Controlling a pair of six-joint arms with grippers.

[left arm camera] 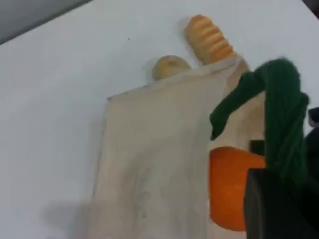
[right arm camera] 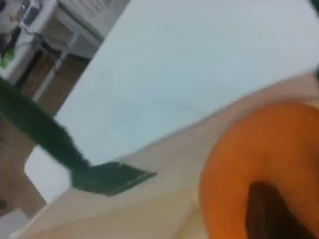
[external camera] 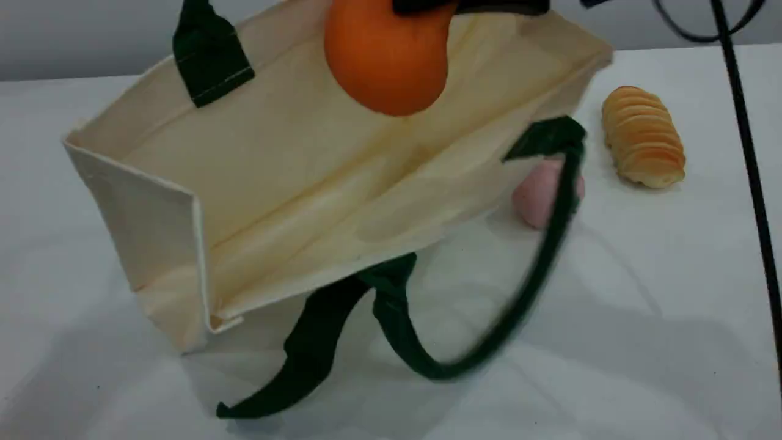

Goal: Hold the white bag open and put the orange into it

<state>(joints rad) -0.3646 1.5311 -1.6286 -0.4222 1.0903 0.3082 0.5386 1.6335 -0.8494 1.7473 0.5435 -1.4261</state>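
Now the orange (external camera: 385,64) hangs over the white bag (external camera: 275,177) rim, mouth gaping.

white bag (external camera: 293,177): 1 | orange (external camera: 388,58): 1 | pink fruit (external camera: 537,192): 1 | ribbed loaf (external camera: 643,135): 1

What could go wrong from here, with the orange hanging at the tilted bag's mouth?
1. The round orange soft toy fruit, pinched by the right gripper, hangs near the far rim; released here, it might land outside.
2. The cream canvas tote bag, hanging tilted from its dark green rope handle in the left gripper, could swing.
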